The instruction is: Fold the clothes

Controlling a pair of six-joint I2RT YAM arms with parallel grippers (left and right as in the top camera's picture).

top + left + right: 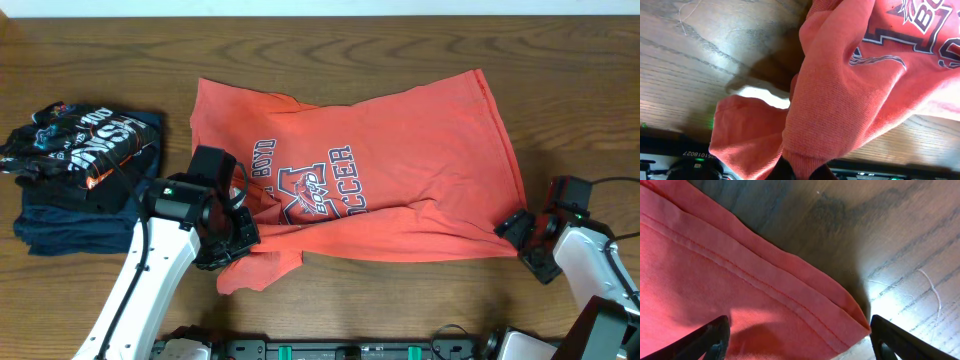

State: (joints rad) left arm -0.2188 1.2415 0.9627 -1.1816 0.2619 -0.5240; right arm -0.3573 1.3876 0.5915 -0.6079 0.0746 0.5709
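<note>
The left gripper (232, 240) is clamped tight on the T-shirt (400, 190); the right gripper (799, 337) hangs low, fingers (715, 336) spread wide.

The orange-red T-shirt (400, 160) lies rumpled beside stacked dark garments (80, 170).

We find T-shirt (400, 190) spread across middle of surface (100, 50), nearer far edge than near edge. Folded garments (80, 170) stacked by left edge, near shirt but apart from it. Left hand (233, 243) on shirt's near-left part, cloth bunched in it. Right hand (527, 240) at shirt's near-right corner, hem corner between its jaws.
</note>
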